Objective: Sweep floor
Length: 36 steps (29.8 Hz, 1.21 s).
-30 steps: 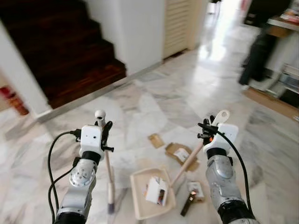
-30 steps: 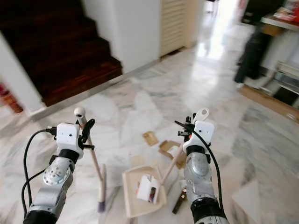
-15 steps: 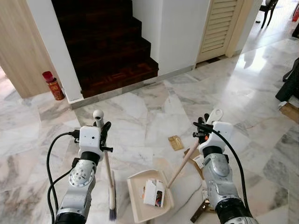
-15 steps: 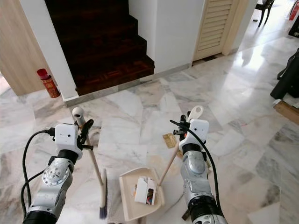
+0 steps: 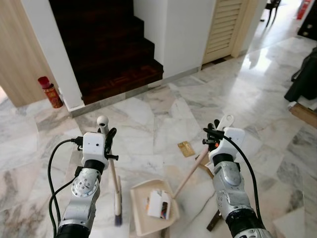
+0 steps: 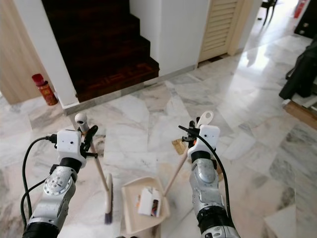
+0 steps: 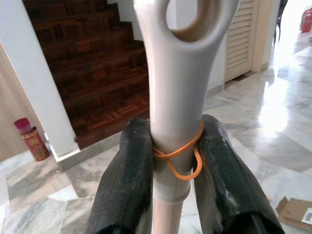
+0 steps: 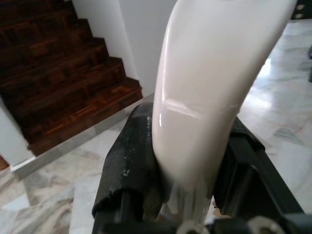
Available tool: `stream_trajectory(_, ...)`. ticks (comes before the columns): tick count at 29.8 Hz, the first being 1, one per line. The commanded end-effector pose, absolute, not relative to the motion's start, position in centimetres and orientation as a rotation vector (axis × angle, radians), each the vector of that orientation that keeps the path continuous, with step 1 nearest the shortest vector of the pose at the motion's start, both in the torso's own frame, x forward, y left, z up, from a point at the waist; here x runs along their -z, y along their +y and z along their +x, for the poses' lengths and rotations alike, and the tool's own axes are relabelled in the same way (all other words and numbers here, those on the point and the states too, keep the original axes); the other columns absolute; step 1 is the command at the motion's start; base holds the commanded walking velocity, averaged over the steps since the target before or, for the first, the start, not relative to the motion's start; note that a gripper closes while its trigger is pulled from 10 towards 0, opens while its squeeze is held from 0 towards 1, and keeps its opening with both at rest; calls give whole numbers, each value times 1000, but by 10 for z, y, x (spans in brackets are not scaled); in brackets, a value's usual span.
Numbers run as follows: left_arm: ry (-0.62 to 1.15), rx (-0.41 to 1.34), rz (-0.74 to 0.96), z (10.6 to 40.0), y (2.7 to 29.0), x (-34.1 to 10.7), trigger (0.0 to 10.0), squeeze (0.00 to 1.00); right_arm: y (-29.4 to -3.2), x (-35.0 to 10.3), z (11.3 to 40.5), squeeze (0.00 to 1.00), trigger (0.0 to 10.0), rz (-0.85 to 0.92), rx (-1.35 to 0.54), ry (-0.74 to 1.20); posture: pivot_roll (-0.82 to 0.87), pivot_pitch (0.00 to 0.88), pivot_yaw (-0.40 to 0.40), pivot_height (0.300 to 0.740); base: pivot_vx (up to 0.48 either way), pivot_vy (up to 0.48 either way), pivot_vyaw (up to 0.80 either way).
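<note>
My left gripper (image 5: 106, 137) is shut on the top of a broom handle (image 7: 175, 122); an orange rubber band circles the handle between the black fingers (image 7: 124, 185). The wooden stick slants down to the broom head (image 5: 118, 214) on the marble floor. My right gripper (image 5: 214, 137) is shut on the cream dustpan handle (image 8: 204, 97), whose long stick runs down to the cream dustpan (image 5: 140, 197) between my arms. A crumpled pack of rubbish (image 5: 156, 204) lies in the pan. A small cardboard scrap (image 5: 185, 148) lies on the floor just beyond.
Dark wooden stairs (image 5: 109, 54) rise ahead, with a red can (image 5: 49, 92) by the wall at their left. A louvred door (image 5: 225, 25) stands at the right. More cardboard (image 5: 205, 167) and a dark strip (image 5: 213, 221) lie by my right arm. A black bag (image 5: 304, 79) stands far right.
The whole view has swung and steadied, with the stairs and red can still in sight. Both grippers keep their hold; the broom and the dustpan stay between my arms.
</note>
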<state>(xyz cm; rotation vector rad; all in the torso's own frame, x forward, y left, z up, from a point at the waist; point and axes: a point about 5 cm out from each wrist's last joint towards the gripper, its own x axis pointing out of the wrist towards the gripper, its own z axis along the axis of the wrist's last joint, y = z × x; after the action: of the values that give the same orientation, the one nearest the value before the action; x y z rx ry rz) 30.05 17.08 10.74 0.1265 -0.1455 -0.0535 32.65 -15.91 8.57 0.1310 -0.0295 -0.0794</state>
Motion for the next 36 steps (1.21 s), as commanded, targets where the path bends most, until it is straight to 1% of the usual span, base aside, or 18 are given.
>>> stream_trajectory(1,-179,51,128,305,173,-117,10000,0,-159,-97,332,0,10000,127,73,-68,96,0,25,740,0,326,0)
stream_trajectory(13,-180,45,126,304,173,-116,10000,0,-161,-98,335,0,10000,137,75,-43,96,0,18,740,0,391,0)
stream_trajectory(21,-178,46,124,304,172,-116,10000,0,-161,-98,336,0,10000,149,68,-33,94,0,17,740,0,398,-761)
stream_trajectory(36,-176,46,126,306,173,-117,10000,0,-160,-97,337,0,10000,147,64,-24,93,0,19,740,0,399,0)
